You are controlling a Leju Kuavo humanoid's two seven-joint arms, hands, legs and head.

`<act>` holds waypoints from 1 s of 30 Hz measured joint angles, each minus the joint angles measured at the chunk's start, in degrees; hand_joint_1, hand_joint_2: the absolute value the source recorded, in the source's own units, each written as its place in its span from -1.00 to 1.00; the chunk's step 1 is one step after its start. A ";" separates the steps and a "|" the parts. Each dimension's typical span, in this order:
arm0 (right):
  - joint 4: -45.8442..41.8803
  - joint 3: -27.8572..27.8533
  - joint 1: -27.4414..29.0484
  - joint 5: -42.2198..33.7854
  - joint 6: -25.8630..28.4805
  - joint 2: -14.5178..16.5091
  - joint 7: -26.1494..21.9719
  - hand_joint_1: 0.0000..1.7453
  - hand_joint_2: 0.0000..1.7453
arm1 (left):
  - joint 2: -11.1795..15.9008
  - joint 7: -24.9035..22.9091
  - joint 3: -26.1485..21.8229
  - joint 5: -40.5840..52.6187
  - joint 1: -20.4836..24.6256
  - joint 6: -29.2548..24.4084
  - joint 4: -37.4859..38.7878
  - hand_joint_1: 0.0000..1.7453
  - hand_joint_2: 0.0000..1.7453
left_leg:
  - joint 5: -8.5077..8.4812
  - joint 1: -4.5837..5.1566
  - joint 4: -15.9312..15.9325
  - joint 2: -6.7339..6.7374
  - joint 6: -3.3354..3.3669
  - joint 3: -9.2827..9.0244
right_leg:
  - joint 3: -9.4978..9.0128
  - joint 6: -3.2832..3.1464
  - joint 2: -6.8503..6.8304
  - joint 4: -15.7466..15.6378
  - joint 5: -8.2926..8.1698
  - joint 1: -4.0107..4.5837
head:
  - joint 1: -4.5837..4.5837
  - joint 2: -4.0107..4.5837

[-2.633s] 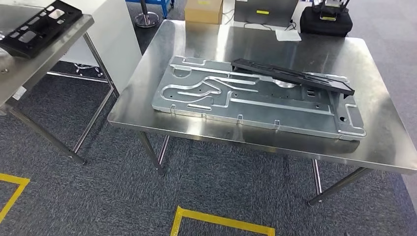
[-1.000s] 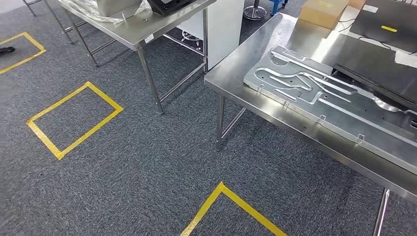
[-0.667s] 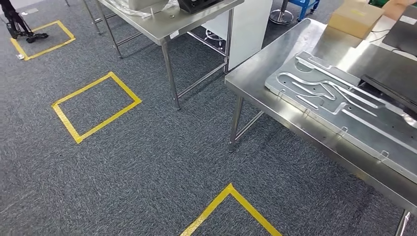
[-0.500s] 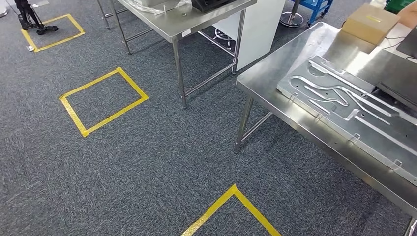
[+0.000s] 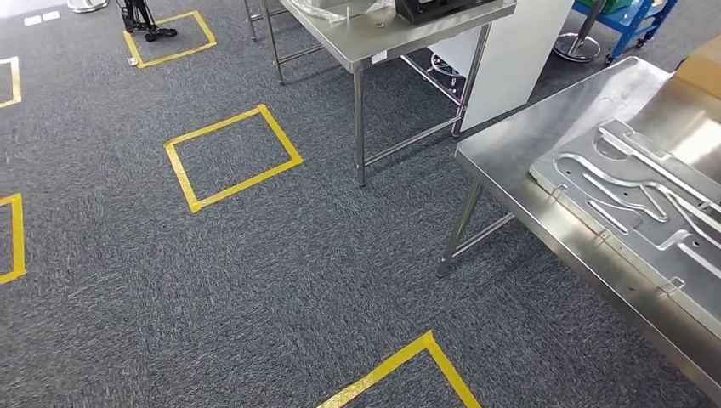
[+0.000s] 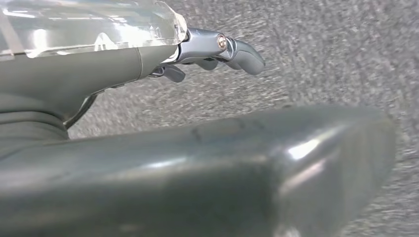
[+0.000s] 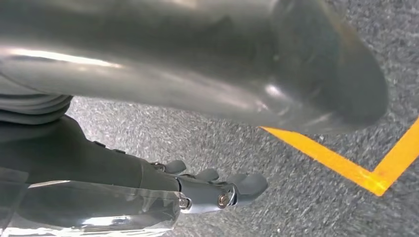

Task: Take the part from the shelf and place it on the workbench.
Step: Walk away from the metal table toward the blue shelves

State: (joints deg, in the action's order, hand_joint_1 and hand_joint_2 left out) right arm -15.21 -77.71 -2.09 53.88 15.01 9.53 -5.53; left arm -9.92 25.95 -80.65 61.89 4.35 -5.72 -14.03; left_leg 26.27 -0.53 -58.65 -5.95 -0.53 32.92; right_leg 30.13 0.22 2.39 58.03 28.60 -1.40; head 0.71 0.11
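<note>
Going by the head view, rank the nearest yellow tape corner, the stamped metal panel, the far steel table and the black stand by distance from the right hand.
1. Yellow tape corner: on the floor just past the right hand.
2. Stamped metal panel: on the workbench, to the right.
3. Far steel table: ahead.
4. Black stand: far left, inside a tape square.

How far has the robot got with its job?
Well along, it looks. Both hands hold nothing: the left hand and right hand hang over the grey carpet. The ribbed silver metal plate already lies on the shiny steel table. A black part has already been fetched and laid on the plate.
</note>
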 joint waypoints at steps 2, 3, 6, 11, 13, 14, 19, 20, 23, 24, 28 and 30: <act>0.02 -0.01 0.19 0.15 -0.05 -0.01 0.00 -1.00 -1.00 | -0.12 -0.29 0.08 0.10 0.01 -0.44 0.00 -1.00 -1.00 | 2.83 -0.07 -4.47 3.05 -0.37 1.96 | -0.01 -0.83 -1.49 -0.21 -0.11 0.07 | 0.22 0.00; 0.02 -0.02 0.35 0.28 -0.06 -0.01 -0.03 -1.00 -1.00 | -0.20 -0.39 0.14 0.17 0.07 -0.58 0.00 -1.00 -1.00 | 4.89 -0.08 -8.23 4.48 -0.56 3.67 | 0.01 -1.09 -2.30 -0.20 -0.05 0.24 | 0.33 0.00; 0.04 -0.01 0.57 0.69 -0.06 -0.02 -0.12 -1.00 -1.00 | -0.33 -0.60 0.42 0.39 0.00 -0.69 0.00 -1.00 -1.00 | 7.85 -0.17 -16.24 5.46 -0.85 7.15 | 0.03 -1.37 -4.82 -0.16 0.13 0.67 | 0.36 0.00; 0.15 0.03 0.40 1.61 0.17 0.00 -0.36 -1.00 -1.00 | -0.35 -0.63 0.57 0.09 -0.01 -0.61 0.00 -1.00 -1.00 | 1.56 0.58 -1.45 9.58 0.56 -1.08 | -0.70 -0.85 -8.01 -0.11 0.70 1.17 | 0.33 0.00; 0.17 0.11 0.39 2.82 0.60 0.15 -0.87 -1.00 -1.00 | -0.26 -0.74 0.59 -0.41 -0.07 -0.14 -0.02 -1.00 -1.00 | 1.62 1.13 0.37 10.52 1.20 -1.72 | -0.93 -0.28 -9.08 -0.13 0.85 1.23 | 0.30 0.00; 0.17 0.17 0.31 3.39 0.82 0.28 -1.12 -1.00 -1.00 | -0.15 -0.88 0.59 -0.57 -0.19 0.15 -0.03 -1.00 -1.00 | 1.43 1.16 0.58 9.84 1.46 -1.62 | -1.09 0.03 -9.60 -0.20 0.87 1.23 | 0.31 0.00; 0.23 0.54 0.47 4.63 1.38 1.00 -1.48 -1.00 -1.00 | 0.36 -1.35 0.55 -0.90 -0.39 1.16 -0.15 -1.00 -1.00 | 0.33 0.66 1.67 6.66 2.84 -1.86 | 2.47 1.23 -3.79 8.31 6.53 0.78 | 0.10 0.00; 0.27 0.59 0.58 4.86 1.32 1.15 -1.21 -1.00 -1.00 | 0.48 -1.42 0.55 -0.99 -0.35 1.40 -0.19 -1.00 -1.00 | 0.27 0.73 1.65 5.94 2.93 -1.72 | 4.38 1.26 -3.07 12.11 8.08 0.72 | 0.08 0.00; 0.36 0.65 0.73 5.33 1.19 1.46 0.46 -1.00 -1.00 | 0.77 -1.59 0.54 -1.22 -0.58 2.23 -0.28 -1.00 -1.00 | 0.25 0.84 1.46 3.47 2.92 -1.73 | 5.85 1.13 -2.47 14.06 6.41 0.65 | 0.08 0.00; 0.37 0.66 0.73 5.47 1.18 1.56 1.10 -1.00 -1.00 | 0.85 -1.60 0.53 -1.25 -0.65 2.47 -0.30 -1.00 -1.00 | 0.29 0.83 1.35 2.64 2.85 -1.81 | 4.44 1.00 -1.92 10.66 3.99 0.61 | 0.07 0.00; 0.49 0.78 0.73 6.01 0.58 2.01 3.28 -1.00 -1.00 | 1.10 -2.25 0.52 -0.88 -0.62 2.98 -0.34 -1.00 -1.00 | 0.33 0.76 0.71 -0.08 1.72 -1.18 | 0.37 0.40 2.23 0.61 0.14 0.52 | 0.12 0.00; 0.54 0.90 0.64 6.25 0.16 2.26 3.57 -1.00 -1.00 | 1.22 -3.05 0.52 -0.59 -0.86 2.99 -0.35 -1.00 -1.00 | 0.17 0.61 0.72 -1.10 0.97 -0.79 | 0.30 -0.04 1.17 0.20 -0.03 0.55 | 0.13 0.00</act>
State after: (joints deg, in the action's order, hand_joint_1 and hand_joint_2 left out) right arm -14.67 -76.81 -1.44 60.13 15.17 11.80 -1.96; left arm -8.70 22.90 -80.13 61.30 3.49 -2.73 -14.39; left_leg 26.43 0.08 -57.93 -7.05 0.44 32.13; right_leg 30.43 0.18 3.56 58.23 28.57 -0.85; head 0.84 0.11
